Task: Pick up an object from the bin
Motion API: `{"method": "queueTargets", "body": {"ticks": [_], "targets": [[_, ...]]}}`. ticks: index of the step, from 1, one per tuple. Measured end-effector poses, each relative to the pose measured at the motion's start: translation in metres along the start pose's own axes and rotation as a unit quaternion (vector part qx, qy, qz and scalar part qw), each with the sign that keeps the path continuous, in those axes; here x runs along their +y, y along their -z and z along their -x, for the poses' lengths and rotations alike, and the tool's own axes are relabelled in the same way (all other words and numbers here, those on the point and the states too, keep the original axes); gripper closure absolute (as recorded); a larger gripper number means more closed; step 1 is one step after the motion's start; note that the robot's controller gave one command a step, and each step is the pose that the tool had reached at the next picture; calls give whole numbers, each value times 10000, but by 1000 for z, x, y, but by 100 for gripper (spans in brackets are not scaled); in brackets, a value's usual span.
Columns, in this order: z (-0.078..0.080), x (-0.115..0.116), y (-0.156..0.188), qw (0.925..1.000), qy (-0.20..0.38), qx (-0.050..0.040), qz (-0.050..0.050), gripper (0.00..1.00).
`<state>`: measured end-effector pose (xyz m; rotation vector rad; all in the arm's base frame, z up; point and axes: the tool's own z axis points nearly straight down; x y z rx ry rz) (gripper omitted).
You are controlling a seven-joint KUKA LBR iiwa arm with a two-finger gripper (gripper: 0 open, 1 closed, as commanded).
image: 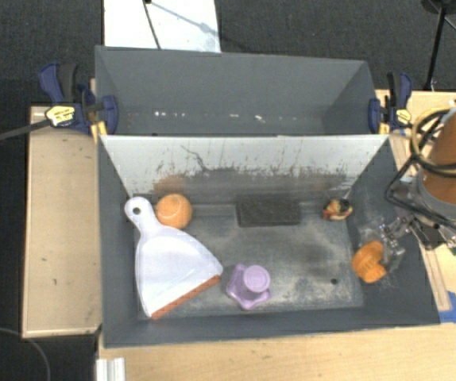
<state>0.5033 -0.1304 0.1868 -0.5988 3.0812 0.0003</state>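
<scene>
My gripper (388, 240) is low at the bin's right side, against the sloping right wall. Just below and to its left is a small orange lumpy thing (369, 263); the gripper's tip meets its upper right edge. A small yellow and red toy (338, 209) lies farther back, near the rear wall, up and to the left of the gripper.
A dark grey flat block (268, 213) lies at the middle back. A purple knobbed piece (249, 285) sits front centre. A white dustpan with an orange lip (168, 268) and an orange ball (173, 210) lie at the left. The arm's orange cover hangs over the right rim.
</scene>
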Motion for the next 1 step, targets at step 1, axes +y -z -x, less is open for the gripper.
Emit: {"method": "queueTargets", "body": {"ticks": [1], "targets": [[2,-4,52,9999,145,21,16,100]]}}
